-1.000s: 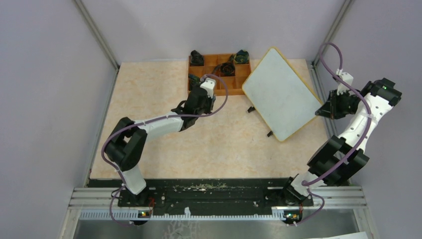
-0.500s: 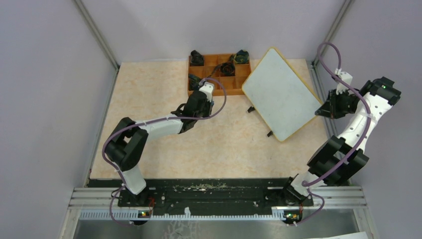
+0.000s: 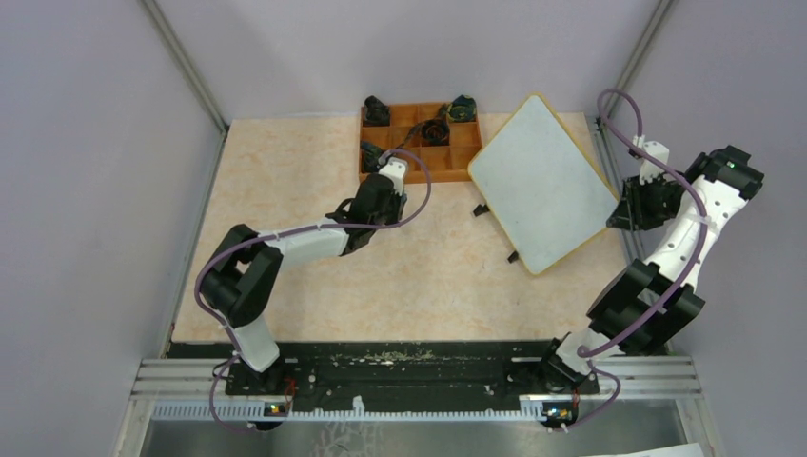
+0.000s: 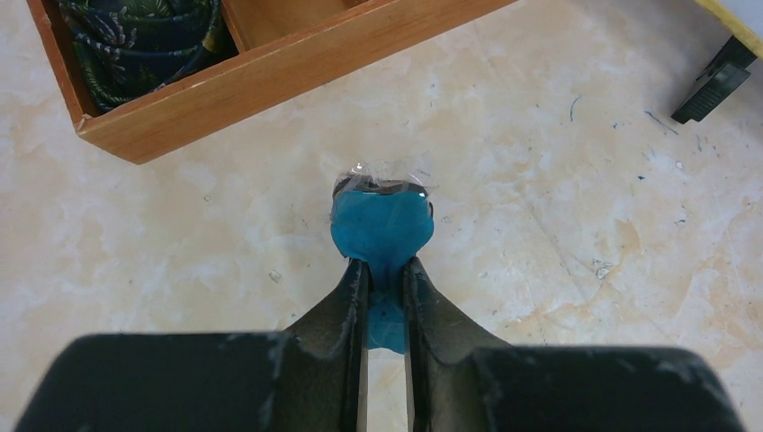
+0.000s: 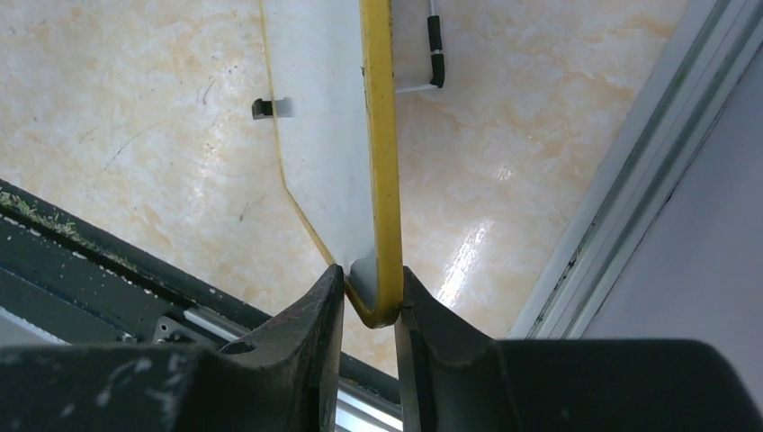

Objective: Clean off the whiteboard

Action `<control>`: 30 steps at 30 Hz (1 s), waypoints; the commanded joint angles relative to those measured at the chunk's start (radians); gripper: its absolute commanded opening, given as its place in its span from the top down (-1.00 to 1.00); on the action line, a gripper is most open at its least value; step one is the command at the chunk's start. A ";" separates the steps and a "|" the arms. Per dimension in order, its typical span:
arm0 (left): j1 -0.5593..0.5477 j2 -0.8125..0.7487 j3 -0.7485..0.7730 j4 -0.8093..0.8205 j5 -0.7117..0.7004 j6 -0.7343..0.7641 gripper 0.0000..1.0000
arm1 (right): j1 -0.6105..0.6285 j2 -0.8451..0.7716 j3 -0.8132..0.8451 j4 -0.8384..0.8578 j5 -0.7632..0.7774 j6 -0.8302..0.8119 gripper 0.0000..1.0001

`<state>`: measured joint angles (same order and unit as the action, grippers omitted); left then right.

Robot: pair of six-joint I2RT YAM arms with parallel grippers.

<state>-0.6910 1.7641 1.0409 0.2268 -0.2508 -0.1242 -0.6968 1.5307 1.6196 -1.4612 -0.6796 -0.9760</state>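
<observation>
Your right gripper [image 5: 371, 290] is closed to a narrow gap on the right-hand edge of the whiteboard [image 3: 541, 181]. Both fingers press the yellow frame [image 5: 381, 135] at a rounded corner. The board sits at the far right of the table [image 3: 314, 267], turned diagonally, and its face is blank white in the overhead view. From above you cannot tell whether the gripped side is lifted. The wrist view shows the frame edge-on, with table surface visible on both sides of it. The board's right edge lies close to the side rail [image 3: 597, 138] of the enclosure, so room on that side is tight. Its far-left edge runs just beside the right end of the orange tray [image 3: 442, 177]. Two black feet [image 3: 481, 208] stick out along the board's near-left edge.

Your left gripper [image 4: 385, 270] is nearly shut and pinches a blue pad [image 4: 381, 220] with a bit of clear film at its tip. It hangs over the table just on the near side of the tray's near wall, well apart from the board. Bare marbled table lies between the pad and the board's left edge, and the near half of the table is open too.
</observation>
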 commanded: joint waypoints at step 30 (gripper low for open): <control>0.036 -0.101 -0.083 0.031 -0.006 -0.016 0.87 | 0.017 -0.064 0.194 0.032 -0.112 0.164 0.29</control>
<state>-0.6651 1.7088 0.9787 0.2291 -0.2516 -0.1318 -0.6891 1.5234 1.7554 -1.4837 -0.7380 -0.8936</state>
